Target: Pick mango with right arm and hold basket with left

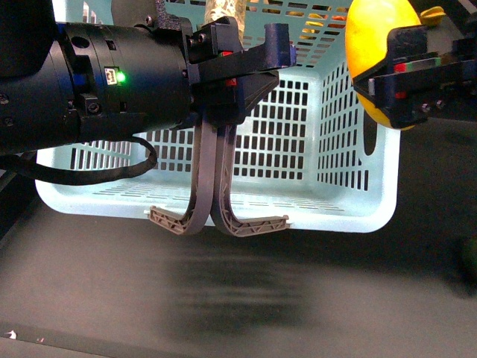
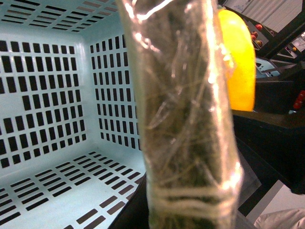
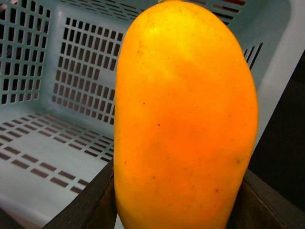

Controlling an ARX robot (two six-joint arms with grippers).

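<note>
The pale turquoise basket (image 1: pixel 298 112) stands tipped with its open side facing the front view. Its two curved grey-brown handles (image 1: pixel 216 186) run up into my left gripper (image 1: pixel 237 71), which is shut on them. The thick black left arm (image 1: pixel 89 82) with its green light fills the left side. My right gripper (image 1: pixel 406 74) is shut on the yellow-orange mango (image 1: pixel 376 45), held upright level with the basket's right rim. In the right wrist view the mango (image 3: pixel 186 119) fills the frame between dark fingers (image 3: pixel 86 202), with the basket's slotted walls (image 3: pixel 47 71) behind. The left wrist view shows the basket's inside (image 2: pixel 47 95) and the mango (image 2: pixel 238 62).
A brownish bundle wrapped in clear film (image 2: pixel 183 119) blocks the middle of the left wrist view. The dark tabletop (image 1: pixel 223 298) spreads in front of the basket. Something green (image 1: pixel 469 257) sits at the right edge. Yellow shapes (image 1: pixel 313 19) show through the basket's far wall.
</note>
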